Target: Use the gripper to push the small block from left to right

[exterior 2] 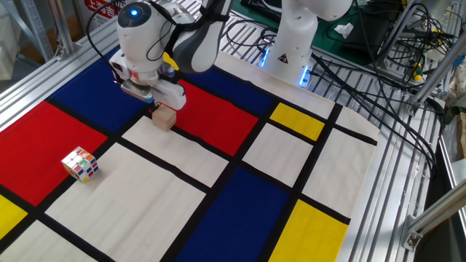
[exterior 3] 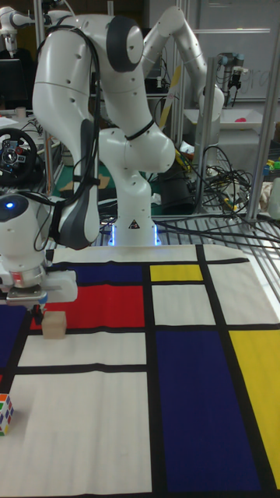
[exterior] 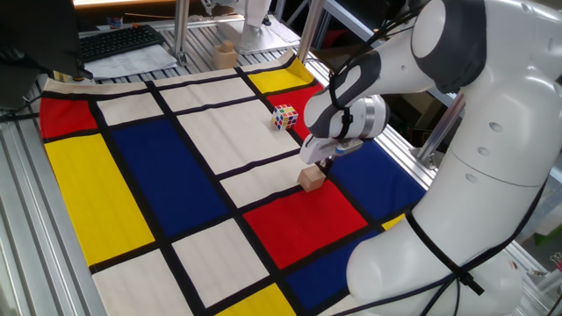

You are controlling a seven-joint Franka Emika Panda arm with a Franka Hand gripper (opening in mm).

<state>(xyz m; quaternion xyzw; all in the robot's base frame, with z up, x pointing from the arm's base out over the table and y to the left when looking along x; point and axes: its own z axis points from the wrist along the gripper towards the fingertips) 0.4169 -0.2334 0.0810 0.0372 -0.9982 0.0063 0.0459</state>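
Observation:
The small block (exterior: 310, 178) is a plain tan wooden cube lying on the black line between a red and a white patch of the mat; it also shows as the small block (exterior 2: 164, 118) and the small block (exterior 3: 54, 325). My gripper (exterior: 324, 164) is low over the mat, its black tip pressed against the block's side, fingers together with nothing between them. From the other side, the gripper (exterior 2: 154, 109) sits just left of the block. In the tall view the gripper (exterior 3: 37, 310) touches the block's upper left edge.
A multicoloured puzzle cube (exterior 2: 80, 164) rests beside the red patch to the left, also seen as the puzzle cube (exterior: 284, 117). Another wooden block (exterior: 226, 54) stands beyond the mat's far edge. Aluminium rails (exterior 2: 393, 182) and cables border the mat.

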